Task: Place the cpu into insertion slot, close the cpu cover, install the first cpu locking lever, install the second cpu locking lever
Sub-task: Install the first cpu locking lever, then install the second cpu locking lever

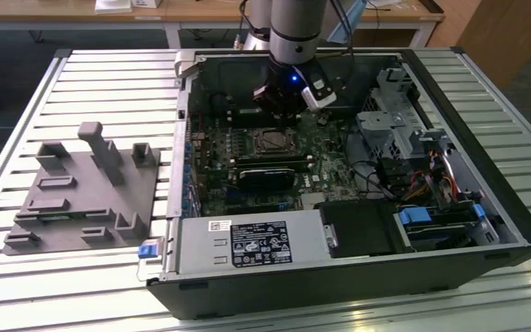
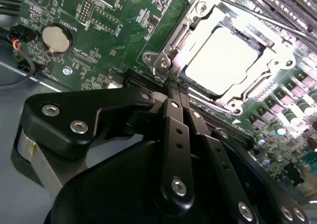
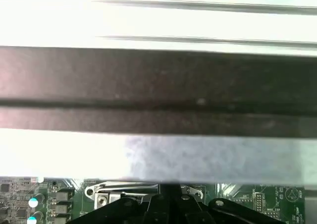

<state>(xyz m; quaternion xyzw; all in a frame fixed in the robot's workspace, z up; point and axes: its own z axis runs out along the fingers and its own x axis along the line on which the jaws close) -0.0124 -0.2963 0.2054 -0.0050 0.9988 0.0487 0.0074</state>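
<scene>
Green board, cpu (image 2: 223,60) under cpu cover (image 2: 198,23)

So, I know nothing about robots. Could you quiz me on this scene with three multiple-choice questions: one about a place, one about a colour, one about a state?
1. Where is the grey plastic fixture block?
A. Inside the computer case
B. On the slatted metal table, to the exterior view's left of the case
C. Hanging from the arm

2. What colour is the circuit board?
A. Green
B. Red
C. Blue

3. Where is the small silvery square chip?
A. Gripped in the jaws
B. Lying flat on the board, framed by the thin silvery metal cover plate
C. On the table outside the case

Answers:
1 B: the grey plastic fixture block stands on the slatted metal table beside the black computer case.
2 A: the circuit board is green.
3 B: the small silvery square chip lies inside the cover plate, and the gripper beside it holds nothing.
</scene>
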